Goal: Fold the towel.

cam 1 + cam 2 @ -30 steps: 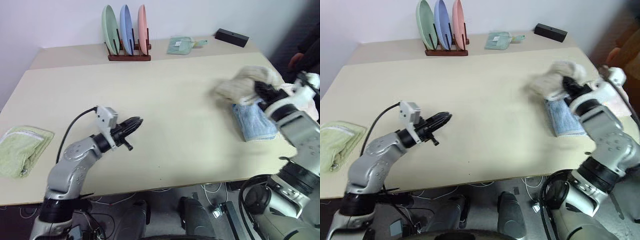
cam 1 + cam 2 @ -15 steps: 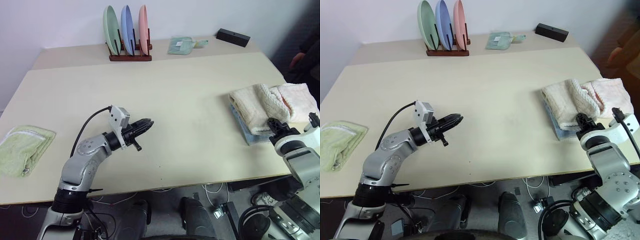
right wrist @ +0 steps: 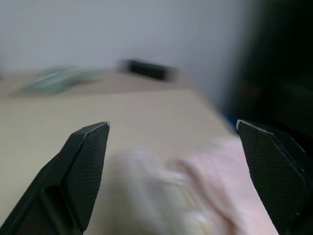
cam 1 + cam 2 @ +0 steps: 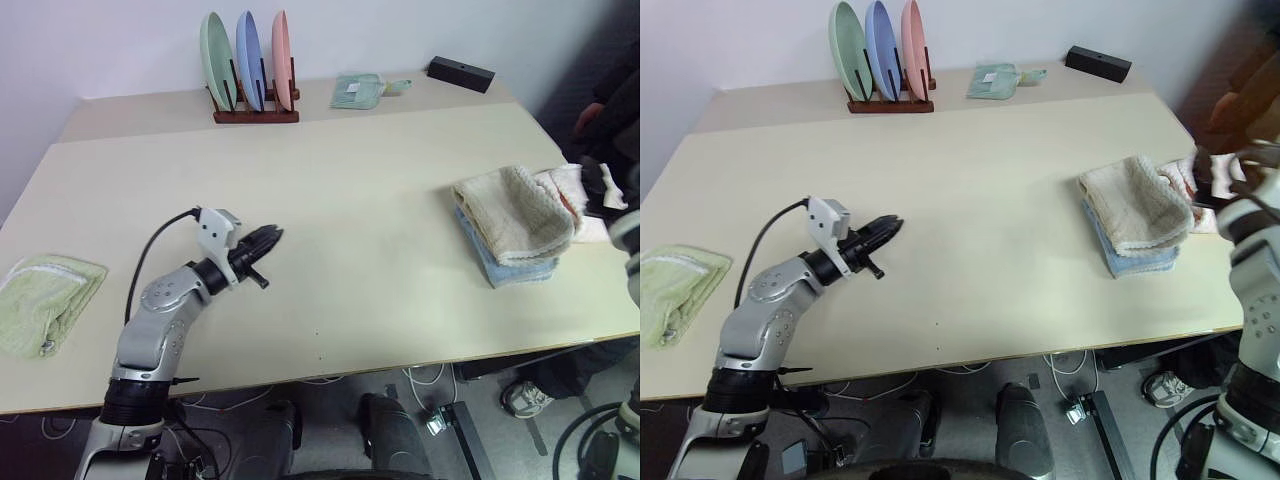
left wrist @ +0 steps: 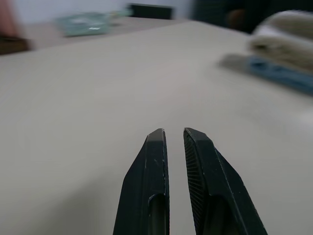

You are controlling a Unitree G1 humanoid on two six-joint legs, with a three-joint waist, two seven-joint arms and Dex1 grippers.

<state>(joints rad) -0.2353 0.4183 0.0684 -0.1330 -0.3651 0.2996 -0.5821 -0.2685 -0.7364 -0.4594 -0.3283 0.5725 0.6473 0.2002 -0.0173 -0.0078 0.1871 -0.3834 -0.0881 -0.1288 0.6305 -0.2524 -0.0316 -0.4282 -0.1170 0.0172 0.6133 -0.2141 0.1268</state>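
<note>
While the right gripper (image 3: 171, 132) stands with its two fingers spread wide and nothing between them, the towel (image 4: 512, 213) lies folded just ahead of it and a little toward the table's middle, resting on top of a light blue folded towel (image 4: 512, 268), with a pale pink cloth (image 4: 572, 200) touching its far side, right below the fingers. I judge the step in hand to be the release after laying the beige towel down, so doing it well means drawing the open hand straight away from the pile without snagging the terry loops or dragging the top fold off the blue one beneath; the stack looks a bit lumpy, and a light press would square it.

Well apart from that pile, the left gripper (image 5: 172, 134) hovers over the bare table (image 4: 350, 180), its fingers pressed nearly together and holding nothing.

Far beyond the left hand, a wooden rack (image 4: 255, 113) holds three plates (image 4: 248, 58) upright in its slots: green, blue, pink.
</note>
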